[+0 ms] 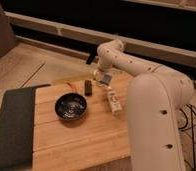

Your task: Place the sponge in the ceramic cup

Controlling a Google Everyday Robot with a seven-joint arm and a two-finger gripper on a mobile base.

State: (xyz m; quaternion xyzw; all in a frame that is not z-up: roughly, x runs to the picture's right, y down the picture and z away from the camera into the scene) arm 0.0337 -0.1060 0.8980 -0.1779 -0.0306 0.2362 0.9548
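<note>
While it hangs well above the worktop [76,142], beyond and right of the dark bowl [71,106], the pincer [104,78] appears clamped on the sponge [106,79]. The ceramic cup cannot be made out. The carry seems in hand, and the next move calls for centring over the cup's mouth.

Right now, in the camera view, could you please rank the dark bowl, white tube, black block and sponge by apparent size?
1. dark bowl
2. white tube
3. black block
4. sponge, tentatively: it sits at the gripper, just beyond the tube's far end, partly hidden, so it may match the block.
</note>
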